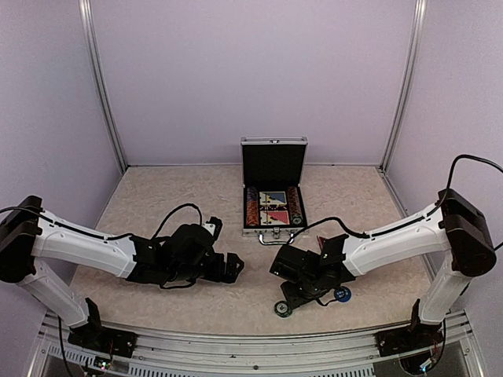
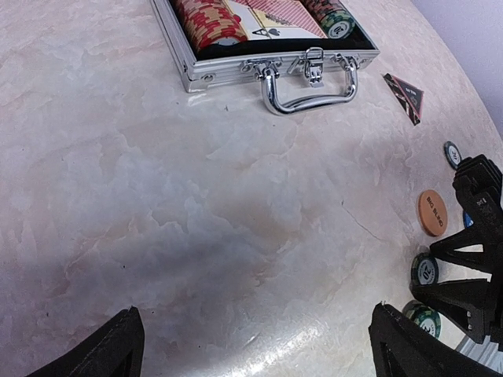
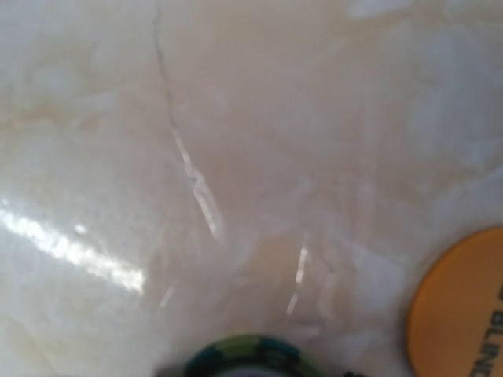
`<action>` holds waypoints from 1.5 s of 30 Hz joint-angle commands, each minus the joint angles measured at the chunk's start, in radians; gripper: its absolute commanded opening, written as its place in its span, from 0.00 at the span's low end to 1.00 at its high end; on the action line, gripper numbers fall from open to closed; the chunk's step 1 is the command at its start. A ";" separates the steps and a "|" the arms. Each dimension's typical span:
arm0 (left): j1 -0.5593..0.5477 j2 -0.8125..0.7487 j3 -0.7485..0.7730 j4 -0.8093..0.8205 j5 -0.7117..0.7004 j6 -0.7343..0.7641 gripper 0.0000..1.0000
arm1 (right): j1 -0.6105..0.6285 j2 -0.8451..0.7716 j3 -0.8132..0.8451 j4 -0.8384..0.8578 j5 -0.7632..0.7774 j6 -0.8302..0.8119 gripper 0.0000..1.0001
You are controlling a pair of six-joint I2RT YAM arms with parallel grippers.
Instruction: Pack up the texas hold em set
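Note:
The texas hold em set's silver case [image 1: 273, 149] stands open at the back centre, with red chips, green chips and cards in its black tray [image 2: 267, 49]. Loose on the table are a dark triangular marker [image 2: 405, 96], an orange disc [image 2: 432, 212], a blue disc [image 1: 342, 294] and green-white chips [image 2: 425, 269]. My right gripper [image 1: 292, 297] is down at these chips, its fingers [image 2: 464, 245] either side of one chip; contact is unclear. That chip [image 3: 251, 357] fills the bottom edge of the blurred right wrist view, beside the orange disc [image 3: 460, 314]. My left gripper [image 2: 263, 353] hovers open over bare table.
Another green chip [image 1: 282, 309] lies near the table's front edge. One more chip [image 2: 452, 154] sits past the orange disc. The case's handle [image 2: 310, 90] faces the arms. Purple walls and metal posts enclose the table.

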 commanded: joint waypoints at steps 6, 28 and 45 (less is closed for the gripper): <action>0.005 -0.005 -0.015 0.016 0.005 -0.004 0.99 | 0.011 0.009 -0.046 -0.025 -0.012 0.007 0.41; 0.005 0.010 0.011 0.014 0.012 0.003 0.99 | 0.080 -0.068 0.129 -0.150 0.083 -0.045 0.42; 0.006 0.009 0.003 0.013 0.008 0.004 0.99 | 0.172 -0.009 0.117 -0.107 0.032 -0.019 0.43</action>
